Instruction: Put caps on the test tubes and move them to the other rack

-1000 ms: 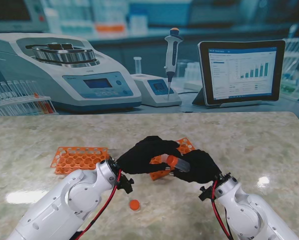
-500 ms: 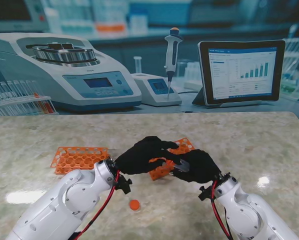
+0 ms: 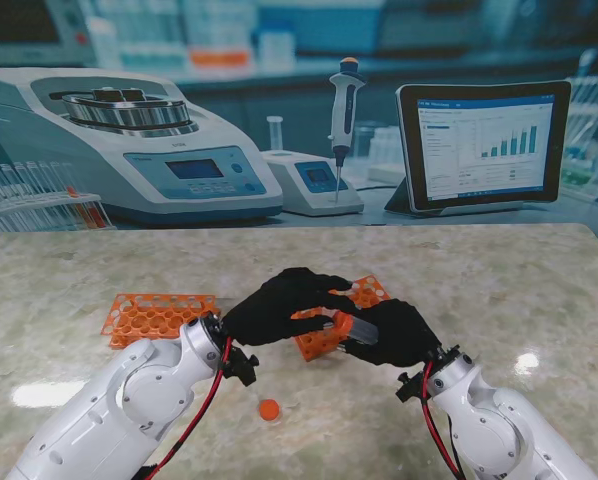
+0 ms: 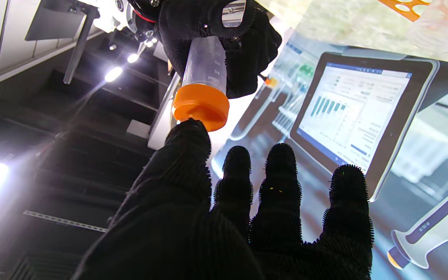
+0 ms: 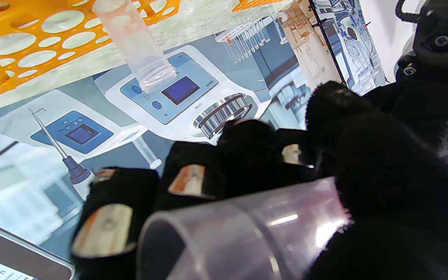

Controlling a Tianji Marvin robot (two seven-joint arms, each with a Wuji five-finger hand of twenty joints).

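The left hand hovers over the desk's middle, fingers spread and holding nothing, its thumb tip touching the orange cap on the tube. The right hand, just beside it, is clamped around that tube, above the near edge of the orange rack.

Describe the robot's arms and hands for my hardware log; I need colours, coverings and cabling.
Both arms have glossy white rounded shells: the left arm and the right arm. Thin red and black cables run along each near the wrist, where dark joint hardware shows. The left hand and right hand wear black ribbed fabric gloves; the right wrist view shows metallic plates on its fingertips.
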